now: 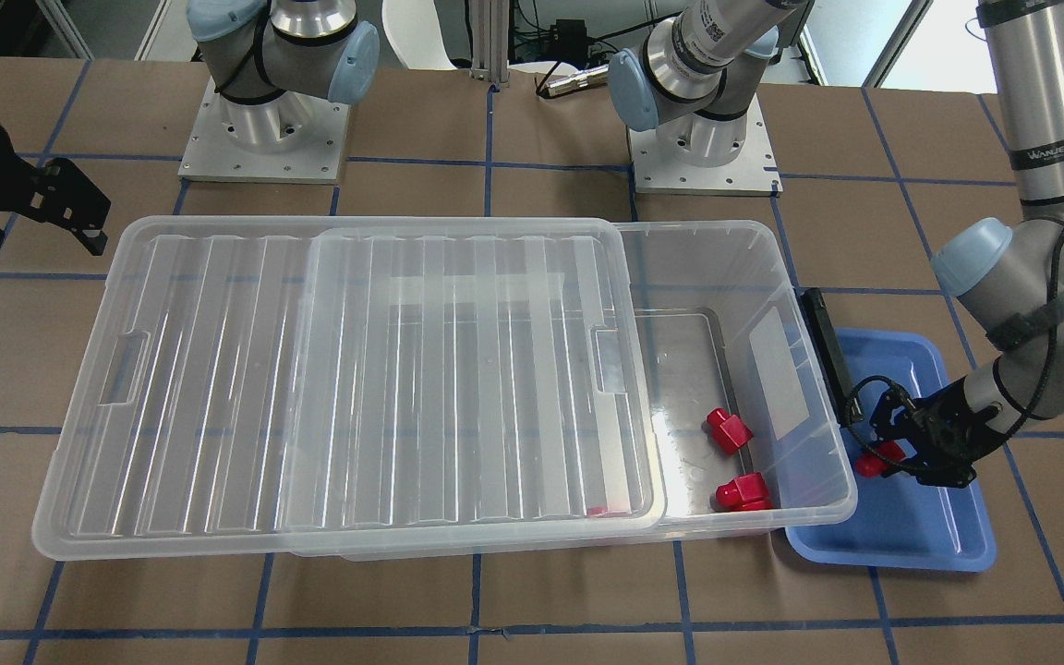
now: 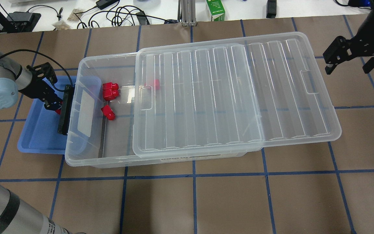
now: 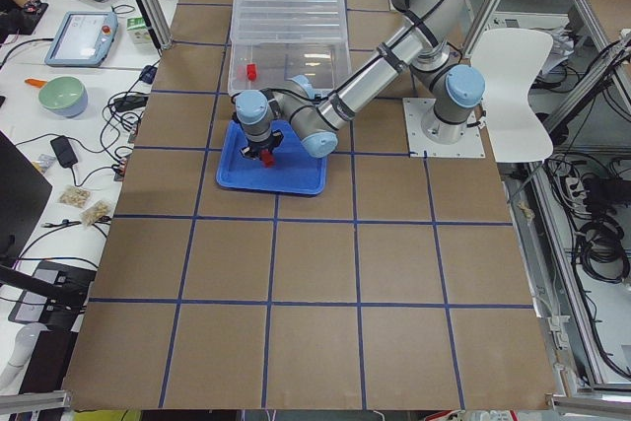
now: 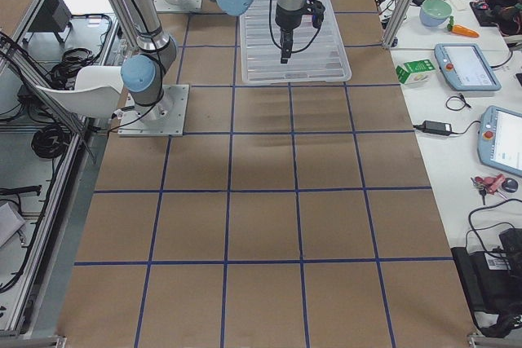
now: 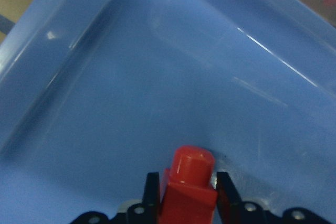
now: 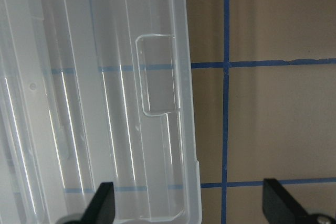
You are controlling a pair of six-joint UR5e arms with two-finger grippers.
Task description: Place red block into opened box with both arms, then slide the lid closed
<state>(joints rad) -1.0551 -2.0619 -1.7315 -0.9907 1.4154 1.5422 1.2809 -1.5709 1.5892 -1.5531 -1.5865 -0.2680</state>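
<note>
The red block (image 5: 188, 169) sat gripped in the left claw (image 5: 187, 183) low over the blue tray (image 1: 920, 531), beside the box (image 1: 772, 268) whose lid (image 1: 356, 369) left only that end uncovered, while the right claw (image 2: 347, 66) hung spread wide past the lid's far end.

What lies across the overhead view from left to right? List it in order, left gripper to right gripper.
left gripper, shut on a red block → black bar clip on the box's short side → two loose red blocks in the box's uncovered end → lid → right gripper, open
</note>
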